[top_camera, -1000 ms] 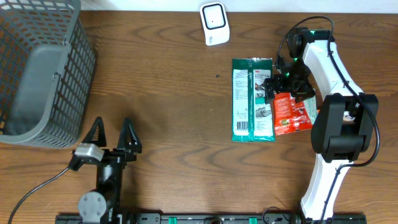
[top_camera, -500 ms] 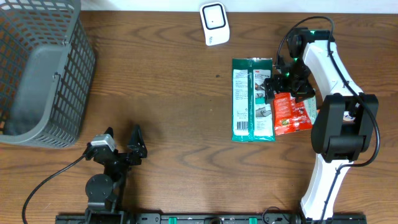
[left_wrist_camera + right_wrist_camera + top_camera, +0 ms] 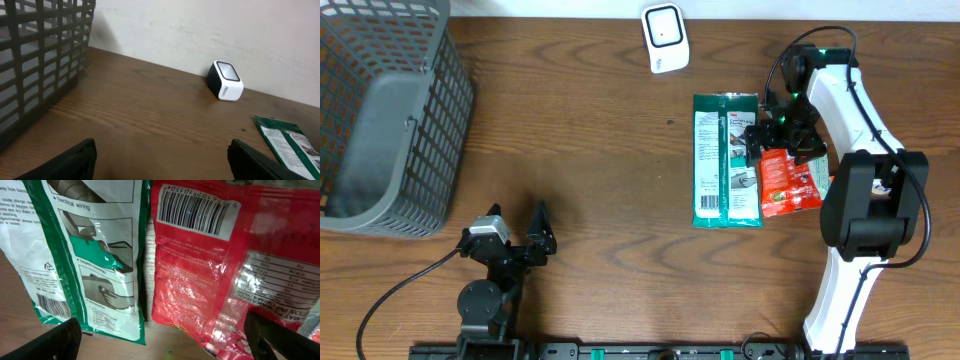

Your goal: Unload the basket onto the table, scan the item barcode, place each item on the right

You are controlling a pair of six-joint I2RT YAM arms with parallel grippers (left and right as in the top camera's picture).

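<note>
Grip from the right hand (image 3: pixel 165 341) (fingers spread apart) belongs on an edge of the red packet (image 3: pixel 200 290), clear of its barcode (image 3: pixel 196 211).

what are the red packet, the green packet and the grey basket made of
Red packet: thin glossy plastic film, judging by crinkles and glare. Green packet: likewise glossy printed film, with bright reflections. Grey basket: looks like matte moulded plastic, an open lattice of bars; coated wire cannot be ruled out.

Red packet (image 3: pixel 790 188) top under right hand (image 3: pixel 781 140)
</note>
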